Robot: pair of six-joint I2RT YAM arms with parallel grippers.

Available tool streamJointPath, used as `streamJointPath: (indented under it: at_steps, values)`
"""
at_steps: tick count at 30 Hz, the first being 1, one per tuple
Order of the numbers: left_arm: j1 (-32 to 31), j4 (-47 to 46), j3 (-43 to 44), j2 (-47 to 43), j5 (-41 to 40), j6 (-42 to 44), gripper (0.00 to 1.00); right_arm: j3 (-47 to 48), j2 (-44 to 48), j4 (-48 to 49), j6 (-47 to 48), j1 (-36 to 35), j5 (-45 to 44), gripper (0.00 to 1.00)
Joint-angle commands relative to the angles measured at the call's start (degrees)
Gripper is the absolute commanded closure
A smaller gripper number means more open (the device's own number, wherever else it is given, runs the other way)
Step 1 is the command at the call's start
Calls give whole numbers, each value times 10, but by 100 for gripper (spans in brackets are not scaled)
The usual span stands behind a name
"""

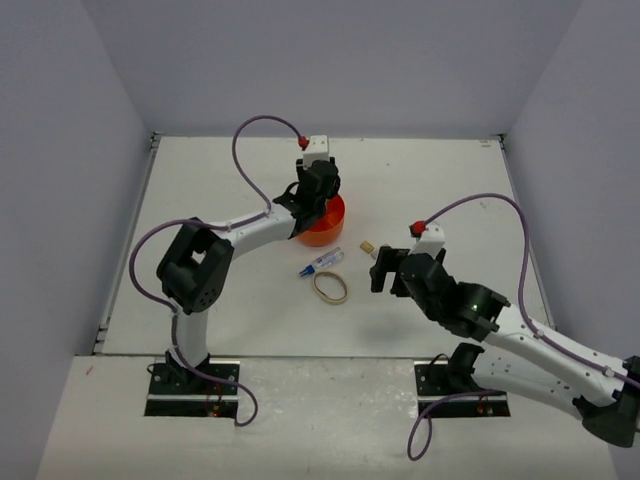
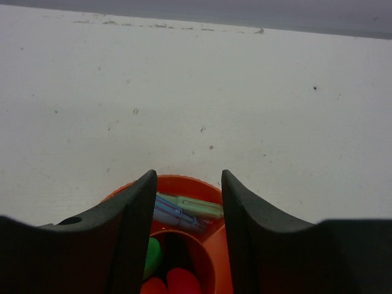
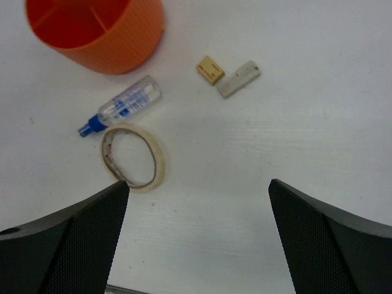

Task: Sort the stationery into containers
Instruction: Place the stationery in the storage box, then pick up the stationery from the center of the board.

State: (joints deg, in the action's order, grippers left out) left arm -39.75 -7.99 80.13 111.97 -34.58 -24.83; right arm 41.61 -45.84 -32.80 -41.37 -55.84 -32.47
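Observation:
The round orange organizer (image 1: 325, 233) stands mid-table. My left gripper (image 1: 313, 192) hangs open and empty just above it. In the left wrist view the organizer's rim (image 2: 184, 182) shows between my fingers, with pastel markers (image 2: 191, 207) in a ring compartment and a green cap (image 2: 153, 257) and red caps (image 2: 182, 283) in the centre cup. My right gripper (image 1: 386, 270) is open and empty, above the table near the two small blocks. Its wrist view shows the organizer (image 3: 98, 30), the blue-tipped bottle (image 3: 122, 105), the tan band (image 3: 135, 157), a tan block (image 3: 210, 69) and a paler block (image 3: 239, 78).
The bottle (image 1: 322, 264) and band (image 1: 331, 287) lie just in front of the organizer. One block (image 1: 367, 245) peeks out beside my right gripper. Grey walls close in the table on three sides. Purple cables loop over both arms.

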Motion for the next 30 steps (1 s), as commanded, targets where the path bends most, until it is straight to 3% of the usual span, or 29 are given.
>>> streamJointPath:
  at_steps: [1,4,7,9,13,22,30]
  values:
    - [1,-26,-27,-114,13,-17,44,26,-90,0,-31,118,91,1]
    - [-2,-17,-46,-185,33,-17,28,50,-172,0,-53,155,109,1]
    - [-7,28,-61,-266,65,-23,0,85,-246,1,-72,192,122,1]
    - [-7,46,-92,-312,93,-32,0,111,-304,1,-79,209,120,6]
    - [-10,67,-187,-434,146,-43,0,158,-397,-1,-101,226,93,26]
    - [-10,163,-303,-599,181,-53,0,255,-538,0,-109,272,91,38]
    - [-10,199,-348,-638,195,-53,0,287,-600,1,-120,287,87,48]
